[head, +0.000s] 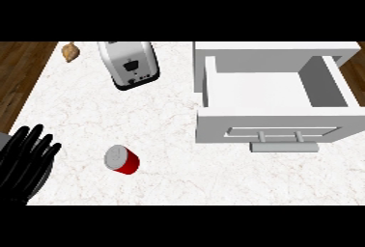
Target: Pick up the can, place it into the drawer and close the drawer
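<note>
Seen steeply from above: a white marbled table (171,135), with dark wooden floor (20,82) along its left side. Toward the table's lower left, the can (122,159), red-sided with a silver top, resting on the bare tabletop and touched by nothing. Silver top turned toward the upper left, red side toward the lower right; hard to tell whether upright or tipped. Left of the can, at the view's left edge, the left robot hand (25,161), black, with fingers straight and close together, pointing up the view. Wide and holding nothing, parted from the can by a strip of bare table. On the right half of the table, the drawer (274,91), white, pulled out of its white housing (271,48) toward the view's lower edge and open at the top. Inside, a pale floor and a grey, shaded right wall. On the drawer's front panel, a bar handle (281,136), facing the lower edge of the view. Well apart from the can, with a broad stretch of table between the two. At the table's far side, left of the drawer, a silver toaster (130,65) with a dark base, set at a slant. Farther left, near the table's upper left corner, a small tan object (70,52), too small to name with certainty.
</note>
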{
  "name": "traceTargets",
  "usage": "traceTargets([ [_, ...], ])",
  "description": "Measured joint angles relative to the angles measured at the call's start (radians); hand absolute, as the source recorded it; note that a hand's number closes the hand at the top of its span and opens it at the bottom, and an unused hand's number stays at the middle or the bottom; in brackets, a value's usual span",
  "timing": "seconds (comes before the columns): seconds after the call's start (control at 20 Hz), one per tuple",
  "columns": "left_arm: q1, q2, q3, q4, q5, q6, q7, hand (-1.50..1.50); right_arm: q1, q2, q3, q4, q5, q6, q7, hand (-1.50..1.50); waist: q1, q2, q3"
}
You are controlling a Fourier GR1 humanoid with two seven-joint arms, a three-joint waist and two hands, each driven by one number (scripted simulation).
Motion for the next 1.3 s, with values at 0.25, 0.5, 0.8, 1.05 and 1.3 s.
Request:
traceTargets([
  [0.25, -0.023, -0.034, -0.021, 0.043, -0.002, 0.007, -0.007, -1.5, 0.031, 0.003, -0.057, 0.009, -0.037, 0.063, -0.021, -1.5, 0.0, 0.0, 0.0],
  [0.5, -0.045, -0.054, -0.04, 0.122, -0.049, 0.0, -0.052, -1.5, 0.054, 0.044, -0.067, -0.03, -0.028, 0.086, -0.007, -1.5, 0.0, 0.0, 0.0],
  [0.8, -0.073, -0.069, -0.082, 0.279, -0.125, 0.007, -0.167, -1.5, 0.026, 0.018, -0.131, 0.012, -0.073, 0.13, 0.004, -1.5, 0.0, 0.001, 0.0],
  [1.05, -0.092, -0.075, -0.092, 0.413, -0.175, 0.013, -0.278, -1.5, 0.028, 0.016, -0.177, 0.004, -0.102, 0.159, 0.02, -1.5, 0.0, 0.001, 0.0],
  [1.3, -0.063, -0.078, -0.122, 0.509, -0.206, 0.044, -0.392, -1.5, 0.026, 0.019, -0.206, -0.022, -0.13, 0.173, 0.063, -1.5, 0.001, 0.001, 0.0],
])
